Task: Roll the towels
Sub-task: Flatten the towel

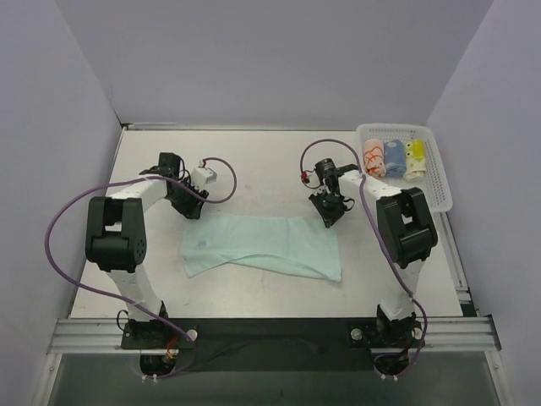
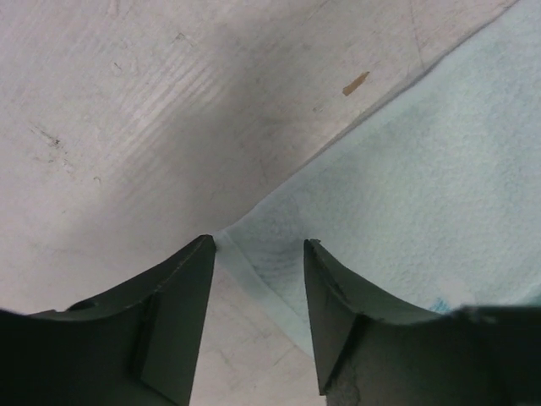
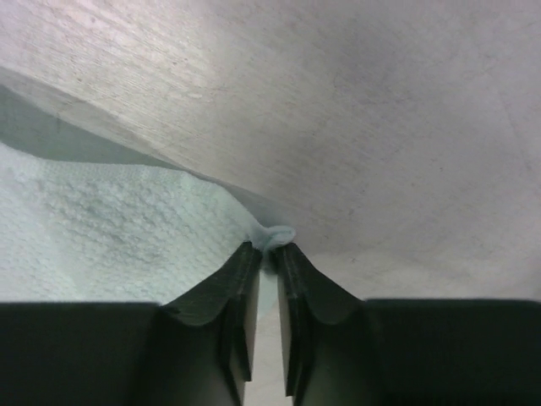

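Note:
A pale mint-green towel [image 1: 262, 245] lies spread flat on the table between the two arms. My left gripper [image 1: 190, 207] is open at the towel's far left corner; in the left wrist view [image 2: 258, 245] the corner [image 2: 245, 241] lies between the fingertips, which stand apart. My right gripper [image 1: 330, 216] is shut on the towel's far right corner; in the right wrist view [image 3: 269, 247] a small bunch of cloth [image 3: 275, 235] is pinched between the tips. Three rolled towels, white-with-orange [image 1: 374, 158], blue [image 1: 394, 156] and yellow [image 1: 414, 159], lie in the basket.
A white slotted plastic basket [image 1: 438, 182] stands at the table's far right. A small white box [image 1: 204, 177] with a cable sits near the left wrist. Purple cables loop around both arms. Grey walls close in the table on three sides.

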Controlling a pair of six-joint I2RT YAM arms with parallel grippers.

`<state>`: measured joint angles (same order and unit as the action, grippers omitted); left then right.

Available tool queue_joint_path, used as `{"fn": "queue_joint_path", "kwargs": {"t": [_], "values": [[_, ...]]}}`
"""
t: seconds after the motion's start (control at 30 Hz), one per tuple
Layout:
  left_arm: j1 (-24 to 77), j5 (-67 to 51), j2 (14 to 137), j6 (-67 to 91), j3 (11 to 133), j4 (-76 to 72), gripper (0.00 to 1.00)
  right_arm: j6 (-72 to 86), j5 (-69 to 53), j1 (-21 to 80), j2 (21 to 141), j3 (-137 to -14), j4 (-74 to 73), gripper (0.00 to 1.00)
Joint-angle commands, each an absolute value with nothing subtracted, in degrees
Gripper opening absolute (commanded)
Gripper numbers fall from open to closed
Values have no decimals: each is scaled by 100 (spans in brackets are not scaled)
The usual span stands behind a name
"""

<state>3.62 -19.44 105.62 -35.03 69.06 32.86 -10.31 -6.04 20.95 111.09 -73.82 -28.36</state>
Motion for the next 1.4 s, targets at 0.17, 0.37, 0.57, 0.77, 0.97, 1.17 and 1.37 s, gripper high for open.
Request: {"fn": "queue_joint_path", "kwargs": {"t": [0.17,0.37,0.57,0.77,0.97,1.17,1.37], "values": [[343,-1582,10758,-3639,6803,3032,28,-993,-448,2153,11383,-7567,-3111,0],[132,-2064,10135,-2981,7259,3357,0,-896,-553,1943,10496,-7787,-3085,0],[-139,-2373,9352,-2584,7611,3375,0,-1159,-571,1775,9932,-8287,-3198,0],[-115,-2233,8886,-2479,7603,3533,0,-1353,-817,1784,9703,-8052,-3234,0],[147,-2023,9228,-2040,7322,3639,47,-1398,-800,1775,9835,-7823,-3208,0],[826,-1003,9754,-1705,6882,3322,51,-1371,-756,1775,9896,-7813,-3208,0],[1046,-748,10282,-1600,6829,3287,61,-1345,-721,1775,9993,-7928,-3208,0]]}}
